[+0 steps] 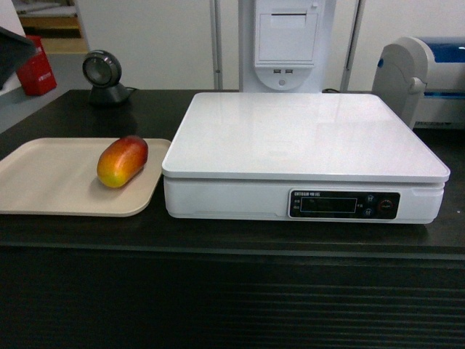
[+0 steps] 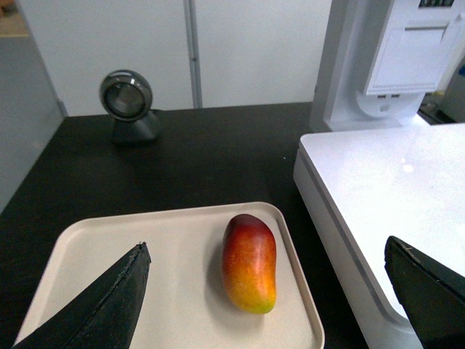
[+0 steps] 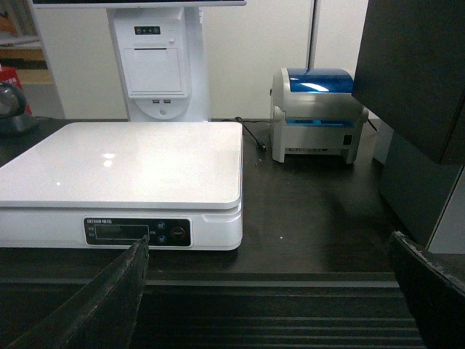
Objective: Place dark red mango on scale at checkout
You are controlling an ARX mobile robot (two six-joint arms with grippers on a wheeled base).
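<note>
Nothing is done yet: the dark red mango (image 2: pixel 249 263) lies on the beige tray (image 2: pixel 174 240) beside the scale (image 1: pixel 305 134). My left tool (image 2: pixel 265 298) hangs wide above it, empty; grasp, lift and placement remain.

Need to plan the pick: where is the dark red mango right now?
In the head view the dark red mango lies at left on the beige tray, near its right edge, just left of the white scale.

Scale (image 1: pixel 305 134) top lies bare; dark red mango (image 1: pixel 122 161) sits uncovered on the tray (image 1: pixel 43 178), scale just beside
</note>
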